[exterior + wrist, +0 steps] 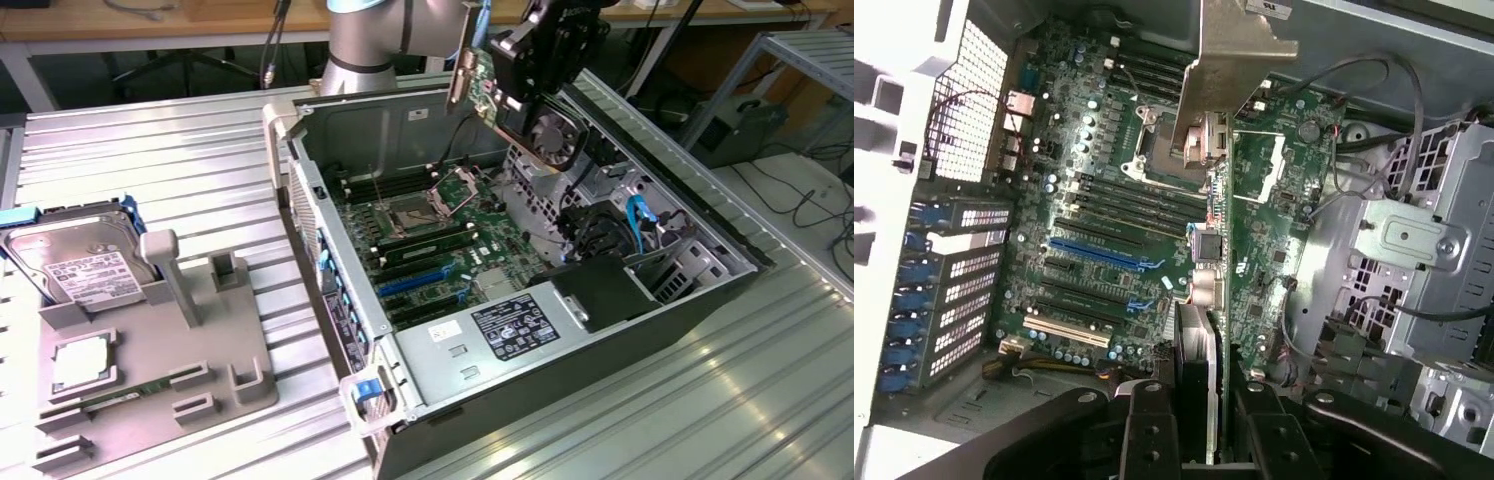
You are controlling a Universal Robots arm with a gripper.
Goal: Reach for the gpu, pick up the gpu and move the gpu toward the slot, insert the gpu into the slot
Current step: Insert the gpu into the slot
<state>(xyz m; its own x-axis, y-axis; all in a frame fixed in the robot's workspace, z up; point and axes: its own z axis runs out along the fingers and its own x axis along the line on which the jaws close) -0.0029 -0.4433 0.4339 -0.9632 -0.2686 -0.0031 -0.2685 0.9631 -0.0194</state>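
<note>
Dark card and pale bracket hang in the upper middle of the exterior view. The gpu (547, 130) is clamped between the jaws of the gripper (534, 60), high above the open computer case (694, 290) and touching nothing inside it. In the wrist view the gpu (1199, 340) shows edge-on between the 2 black fingers (1144, 430), with its metal bracket (1239, 50) at the far end.

The slot (411, 277), a long blue strip on the green motherboard (501, 240), lies lower centre in the exterior view, well apart from the card. The step in hand looks like the carry toward it, with the pick-up already done.

To do this well, the card's long edge should be brought parallel to the slot (1099, 253). In the wrist view that edge appears to cross the slot's line rather than run along it. The bracket belongs toward the case wall with the blue clips (904, 300). A level descent should keep the card off the processor socket (400, 215) and the loose cables (641, 225).

The hard drive (83, 262) sits in its grey holder at the exterior view's left.
</note>
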